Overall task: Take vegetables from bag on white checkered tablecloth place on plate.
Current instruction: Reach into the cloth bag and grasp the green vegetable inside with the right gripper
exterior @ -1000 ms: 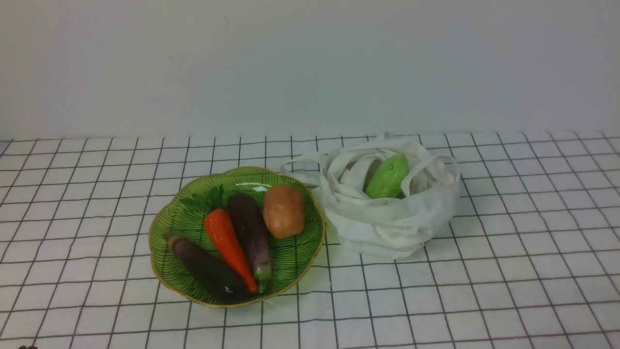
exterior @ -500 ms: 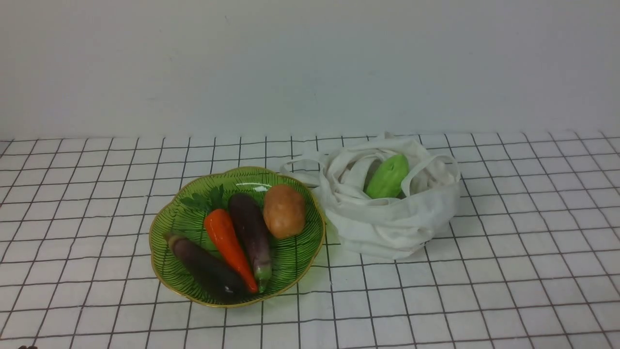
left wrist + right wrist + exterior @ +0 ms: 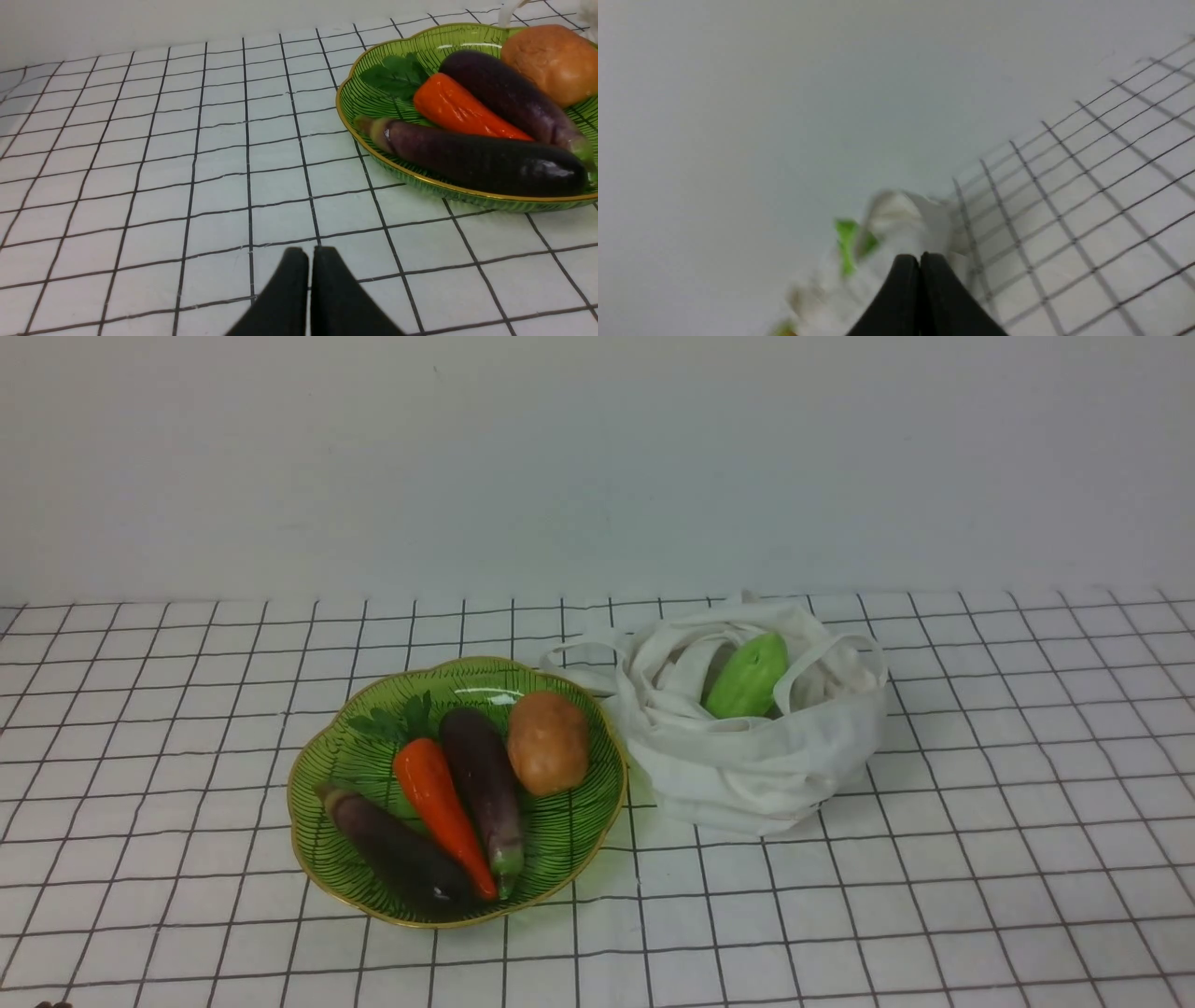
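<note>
long light green vegetable point(image 3: 747, 677) sat in soft white cloth bag point(image 3: 756, 765). black left gripper point(image 3: 310, 254), black right gripper point(image 3: 920, 261): both closed, nothing held.

Matte black, tapering to narrow tips at six o'clock in the left wrist view point(image 3: 310, 254); equally dark and tapered, slightly blurred, at six o'clock in the right point(image 3: 920, 261).

place type: cannot tell | seen: plain pale wall point(image 3: 597, 467), black-gridded white tablecloth point(image 3: 934, 896)
</note>
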Robot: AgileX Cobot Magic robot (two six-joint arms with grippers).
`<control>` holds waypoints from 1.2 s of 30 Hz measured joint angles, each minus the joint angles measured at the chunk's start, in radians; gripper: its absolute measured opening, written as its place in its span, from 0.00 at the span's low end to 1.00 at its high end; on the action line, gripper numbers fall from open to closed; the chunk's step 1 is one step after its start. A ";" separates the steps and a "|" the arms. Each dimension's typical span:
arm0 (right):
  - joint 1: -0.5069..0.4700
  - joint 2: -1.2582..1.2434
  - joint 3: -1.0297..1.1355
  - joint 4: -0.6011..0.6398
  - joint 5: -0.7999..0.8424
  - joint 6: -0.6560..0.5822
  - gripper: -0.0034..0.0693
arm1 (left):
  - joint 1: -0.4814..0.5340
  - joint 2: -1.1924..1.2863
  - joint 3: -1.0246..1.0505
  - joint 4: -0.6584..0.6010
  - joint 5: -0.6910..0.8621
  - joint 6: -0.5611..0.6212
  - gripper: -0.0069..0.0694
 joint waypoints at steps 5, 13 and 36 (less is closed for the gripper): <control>0.000 0.000 0.000 0.174 -0.095 -0.051 0.03 | 0.000 0.000 0.000 0.000 0.000 0.000 0.08; 0.000 0.000 0.000 0.242 -0.139 -0.100 0.03 | 0.000 0.000 0.000 0.000 0.000 0.000 0.08; 0.006 1.072 -0.834 -0.176 0.610 -0.560 0.03 | 0.000 0.000 0.000 0.000 0.000 0.000 0.08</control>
